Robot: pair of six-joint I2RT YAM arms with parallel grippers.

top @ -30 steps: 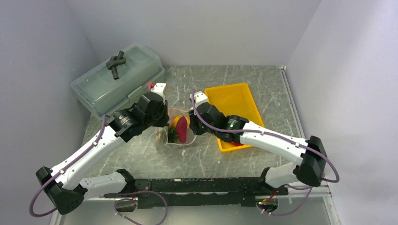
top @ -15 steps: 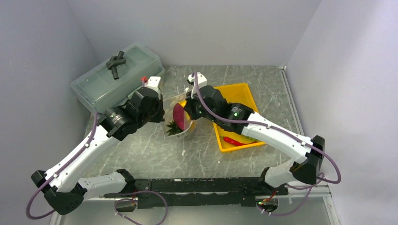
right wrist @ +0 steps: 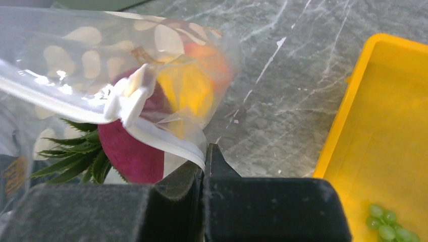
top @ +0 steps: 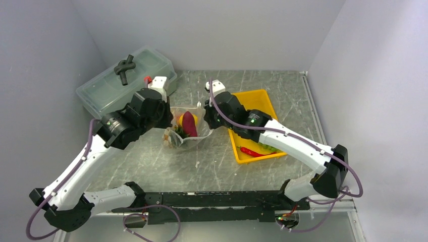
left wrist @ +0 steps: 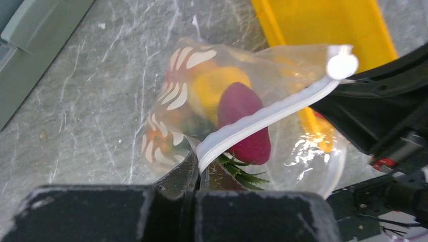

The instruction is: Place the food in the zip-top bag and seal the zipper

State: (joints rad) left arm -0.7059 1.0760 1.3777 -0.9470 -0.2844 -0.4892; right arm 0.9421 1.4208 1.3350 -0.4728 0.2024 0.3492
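The zip-top bag [top: 185, 135] hangs stretched between my two grippers just above the table. Inside it sit a dark purple piece [left wrist: 245, 122], a yellow fruit [left wrist: 214, 88], an orange piece [right wrist: 211, 61] and a green pineapple crown [left wrist: 237, 169]. My left gripper [left wrist: 199, 170] is shut on one end of the white zipper [left wrist: 262, 117]; the slider [left wrist: 341, 66] sits at the far end. The right gripper [right wrist: 204, 164] pinches the zipper's [right wrist: 161, 140] other end. A red chili [top: 251, 152] and green grapes [right wrist: 387, 225] lie in the yellow tray [top: 251, 103].
A large translucent lidded box [top: 108, 91] with a black handle stands at the back left, close behind the left wrist. The yellow tray lies right of the bag, under the right forearm. Grey walls close in the back and both sides.
The right gripper has closed on the zipper's end. Both arms have carried the bag up and toward the back, and its mouth still gapes open between them.
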